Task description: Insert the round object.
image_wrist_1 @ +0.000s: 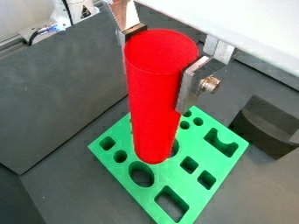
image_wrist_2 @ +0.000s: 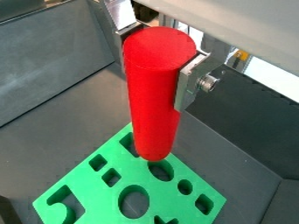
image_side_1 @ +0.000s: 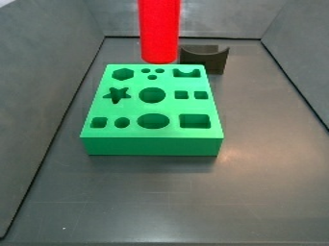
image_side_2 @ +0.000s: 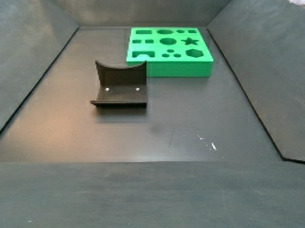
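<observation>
Red round object (image_wrist_1: pixel 156 92) upright, pinched in claw (image_wrist_1: pixel 163 54); silver fingers (image_wrist_1: pixel 195 80) clamp its sides. Its lower end hangs above green block (image_side_1: pixel 154 109); fixture (image_side_2: pixel 119 86) sits well apart on bench (image_side_2: pixel 155 147).

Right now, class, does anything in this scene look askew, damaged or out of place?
Nothing stands out. The gripper holds the round object upright above the green block, which lies flat and intact; the fixture stands apart on the floor.

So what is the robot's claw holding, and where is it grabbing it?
The gripper holds the red cylinder, the round object, upright above the green block. Its silver fingers clamp the cylinder's sides near the top end.
</observation>
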{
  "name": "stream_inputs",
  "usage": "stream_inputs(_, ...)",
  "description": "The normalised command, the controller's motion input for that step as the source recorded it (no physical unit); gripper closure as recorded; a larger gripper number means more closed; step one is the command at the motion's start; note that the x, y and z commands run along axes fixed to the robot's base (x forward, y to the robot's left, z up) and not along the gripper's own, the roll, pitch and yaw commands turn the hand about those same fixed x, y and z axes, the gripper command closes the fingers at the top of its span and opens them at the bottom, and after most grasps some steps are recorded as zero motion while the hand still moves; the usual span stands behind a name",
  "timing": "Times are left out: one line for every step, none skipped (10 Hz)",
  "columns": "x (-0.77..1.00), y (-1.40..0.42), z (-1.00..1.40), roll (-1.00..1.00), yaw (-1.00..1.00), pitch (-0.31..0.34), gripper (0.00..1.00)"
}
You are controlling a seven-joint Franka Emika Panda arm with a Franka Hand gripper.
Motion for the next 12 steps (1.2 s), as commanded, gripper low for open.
stream_inputs(0.0, 0.13, -0.91, 0.0, 0.07, -0.176, 1.0)
stream_inputs(-0.03, 0.17, -1.0, 0.12, 0.0, -0.08, 1.0)
stream_inputs(0.0, 0.25, -0.99, 0.13, 0.0, -0.053, 1.0)
stream_inputs(0.0, 0.33, -0.6, 0.03, 0.0, -0.004, 1.0)
stream_inputs(-0.02, 0.33, -0.54, 0.12, 0.0, 0.0, 1.0)
stream_inputs(-0.12, 0.3, -0.5, 0.19, 0.03, -0.019, 1.0)
stream_inputs(-0.15, 0.25, -0.41, 0.24, 0.06, -0.034, 1.0)
stream_inputs(-0.12, 0.2, -0.36, 0.28, 0.05, -0.036, 1.0)
stream_inputs(-0.01, 0.17, -0.26, 0.2, 0.0, 0.0, 1.0)
stream_inputs(0.04, 0.22, -0.23, 0.0, 0.0, 0.0, 1.0)
stream_inputs(0.03, 0.17, -0.35, -0.07, -0.02, -0.024, 1.0)
stream_inputs(0.0, 0.23, -0.27, -0.19, -0.08, -0.05, 1.0)
